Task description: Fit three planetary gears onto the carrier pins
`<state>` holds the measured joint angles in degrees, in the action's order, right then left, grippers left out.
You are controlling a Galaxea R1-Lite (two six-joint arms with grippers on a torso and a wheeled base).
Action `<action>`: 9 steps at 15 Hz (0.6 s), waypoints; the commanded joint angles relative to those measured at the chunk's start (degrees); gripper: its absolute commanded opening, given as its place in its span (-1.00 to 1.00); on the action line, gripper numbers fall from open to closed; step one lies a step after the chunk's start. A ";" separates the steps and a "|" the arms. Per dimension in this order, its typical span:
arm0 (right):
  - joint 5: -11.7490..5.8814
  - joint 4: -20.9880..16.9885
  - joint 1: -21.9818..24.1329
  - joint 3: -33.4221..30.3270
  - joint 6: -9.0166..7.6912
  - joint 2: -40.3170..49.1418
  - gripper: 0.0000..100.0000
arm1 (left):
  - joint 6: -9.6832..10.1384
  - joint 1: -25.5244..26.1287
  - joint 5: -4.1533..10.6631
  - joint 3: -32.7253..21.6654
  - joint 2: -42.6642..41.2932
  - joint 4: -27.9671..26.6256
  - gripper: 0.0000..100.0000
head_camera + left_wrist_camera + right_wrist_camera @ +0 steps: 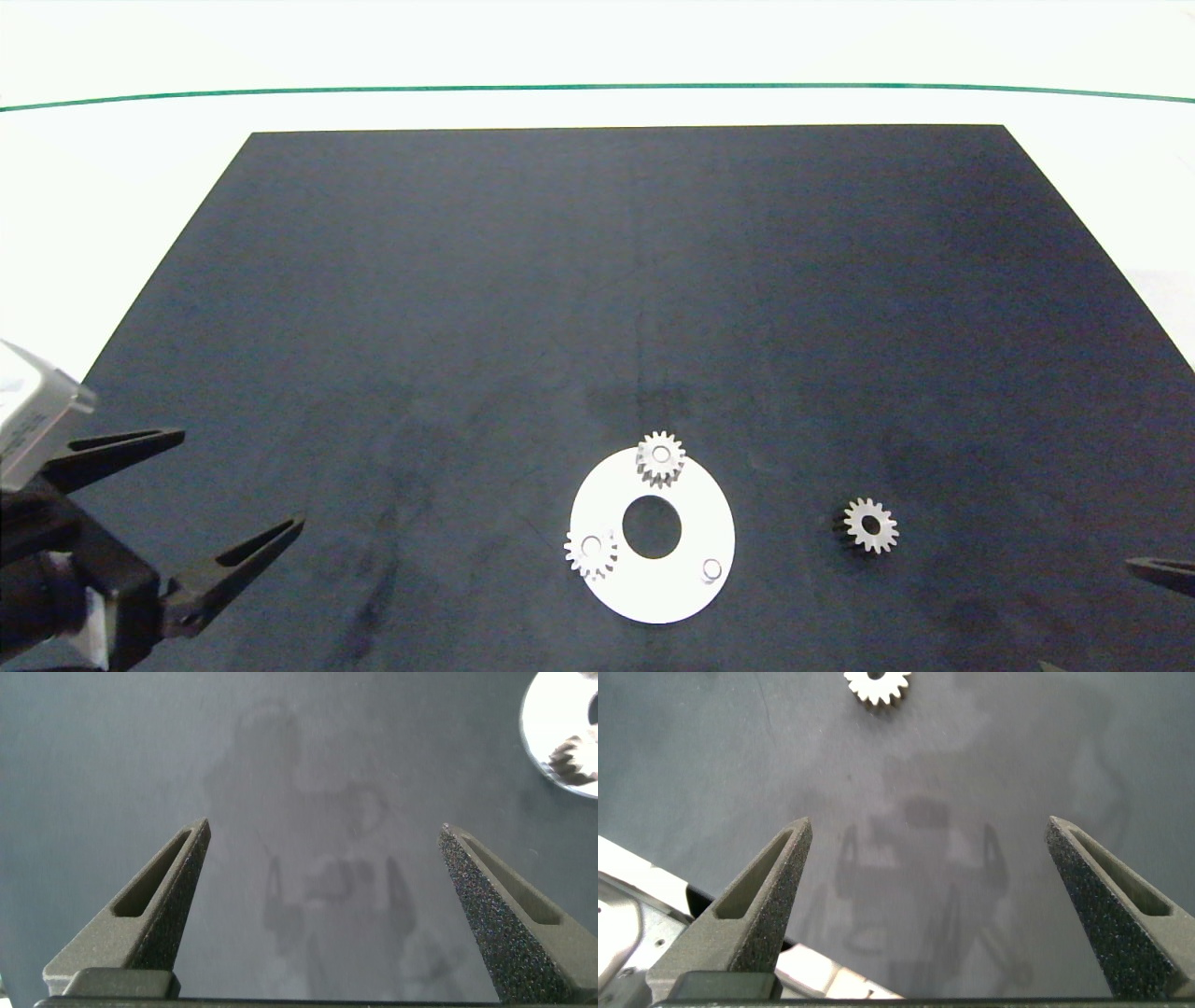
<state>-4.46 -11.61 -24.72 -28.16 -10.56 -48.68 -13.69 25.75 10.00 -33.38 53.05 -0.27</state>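
Note:
The white ring-shaped disc [686,583] lies on the dark mat near the front, and its edge shows in the left wrist view [547,723]. One gear [660,457] sits on the far pin and a second gear [590,553] sits on the left pin. The right pin [711,568] stands bare. A third gear [870,525] lies flat on the mat to the right of the disc, seen too in the right wrist view [877,686]. My left gripper [241,483] hangs open at the left, holding nothing. My right gripper [924,831] is open at the right edge, a short way from the loose gear.
The dark mat [560,280] covers most of the white table [597,56], and a green line [597,89] runs across the far side. A light metal frame part [626,924] shows by the mat's edge in the right wrist view.

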 commanded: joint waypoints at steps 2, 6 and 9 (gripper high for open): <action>-4.42 13.01 -6.39 2.94 0.27 -14.78 1.00 | 1.21 -0.26 0.11 1.21 -9.64 -3.51 1.00; -5.38 24.61 -6.48 6.63 0.45 -21.64 1.00 | 1.21 -0.26 0.11 1.21 -12.71 -5.88 1.00; -5.29 25.14 -6.57 5.40 0.63 -24.01 1.00 | 1.30 -0.26 0.11 1.21 -13.15 -5.88 1.00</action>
<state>-9.73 13.45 -31.26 -22.54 -9.73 -70.56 -12.29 25.49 10.03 -32.16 40.29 -6.12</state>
